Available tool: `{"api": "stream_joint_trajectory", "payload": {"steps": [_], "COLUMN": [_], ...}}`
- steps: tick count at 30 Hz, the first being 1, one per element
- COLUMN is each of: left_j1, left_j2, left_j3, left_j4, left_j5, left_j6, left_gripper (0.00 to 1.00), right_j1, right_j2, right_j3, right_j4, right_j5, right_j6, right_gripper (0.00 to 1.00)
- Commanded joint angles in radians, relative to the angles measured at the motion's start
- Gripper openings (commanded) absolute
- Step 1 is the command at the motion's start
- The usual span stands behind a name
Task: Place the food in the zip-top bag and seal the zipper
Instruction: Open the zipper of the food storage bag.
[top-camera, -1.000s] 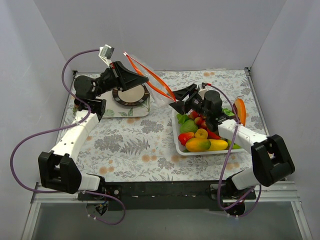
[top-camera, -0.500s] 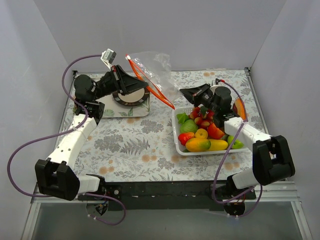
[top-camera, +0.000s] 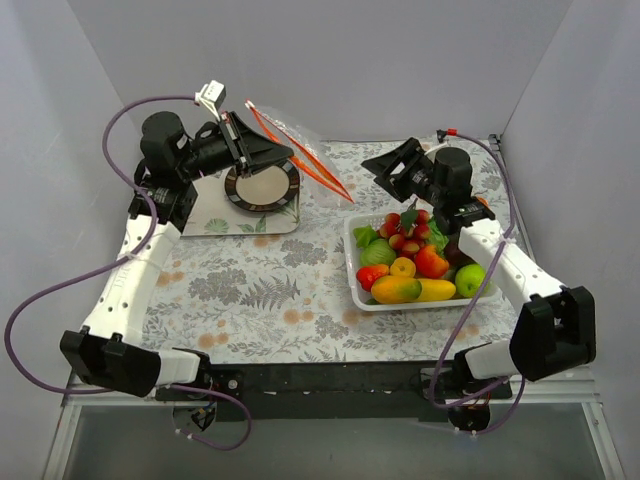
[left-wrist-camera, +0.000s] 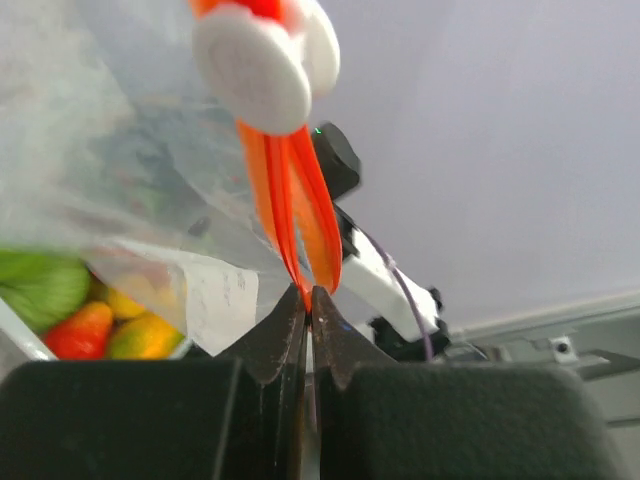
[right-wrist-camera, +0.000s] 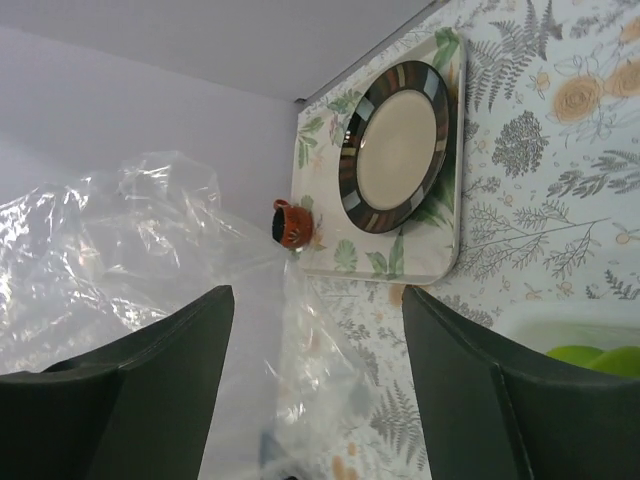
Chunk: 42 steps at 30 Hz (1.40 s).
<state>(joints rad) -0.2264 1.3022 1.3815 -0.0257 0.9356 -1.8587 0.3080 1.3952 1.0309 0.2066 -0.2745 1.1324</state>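
While the left gripper (left-wrist-camera: 308, 293) pinches the zipper (left-wrist-camera: 291, 200) upper centre, food (top-camera: 405, 268) lies below the wide-open right gripper (top-camera: 378, 168).

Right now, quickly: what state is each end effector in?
Left end effector: closed on the zipper.
Right end effector: open, holding nothing.

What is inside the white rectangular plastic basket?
Glossy plastic toy fruits and vegetables, red, yellow, green and orange, piled up. Lower pieces are covered; the right arm hides the white basket's far corner.
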Motion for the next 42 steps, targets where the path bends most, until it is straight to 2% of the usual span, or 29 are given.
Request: {"api": "stream_joint_trajectory", "payload": {"steps": [1,3,4,5,7,10,15,16,22,26,42], "left_j1": [0.002,0.004,0.004,0.004,0.002,0.002,0.002,0.001,0.001,-0.001,0.001], "left_j2": [-0.011,-0.035,-0.041,-0.049,-0.098,-0.182,-0.248,-0.254,-0.231,-0.216,-0.147], "left_j3": [0.195,0.226,0.256,0.269,0.257,0.160,-0.021,-0.033,-0.055,-0.090,-0.168], "left_j4": [-0.446,-0.581,-0.630,-0.728,-0.784,-0.829,-0.876,-0.881,-0.922,-0.895,-0.813], "left_j5": [-0.187,-0.275,-0.388,-0.443,-0.567,-0.632,-0.624,-0.632,-0.682,-0.653,-0.540], "left_j6": [0.320,0.440,0.478,0.521,0.603,0.644,0.687,0.688,0.724,0.730,0.739], "left_gripper": [0.00,0.00,0.00,0.00,0.00,0.00,0.00,0.00,0.00,0.00,0.00], "right_j1": [0.080,0.100,0.132,0.155,0.225,0.339,0.488,0.538,0.664,0.681,0.686], "right_j2": [-0.114,-0.148,-0.154,-0.165,-0.162,-0.133,-0.041,-0.003,0.123,0.151,0.237], "right_j3": [0.109,0.142,0.158,0.193,0.233,0.308,0.408,0.426,0.509,0.479,0.388], "right_j4": [-0.284,-0.337,-0.361,-0.413,-0.446,-0.470,-0.426,-0.429,-0.438,-0.423,-0.303], "right_j5": [0.135,0.162,0.179,0.204,0.267,0.336,0.308,0.316,0.307,0.287,0.224], "right_j6": [-0.308,-0.354,-0.403,-0.424,-0.483,-0.542,-0.681,-0.703,-0.775,-0.773,-0.752], "right_gripper": [0.79,0.81,0.81,0.81,0.81,0.78,0.73,0.72,0.71,0.63,0.59]}}
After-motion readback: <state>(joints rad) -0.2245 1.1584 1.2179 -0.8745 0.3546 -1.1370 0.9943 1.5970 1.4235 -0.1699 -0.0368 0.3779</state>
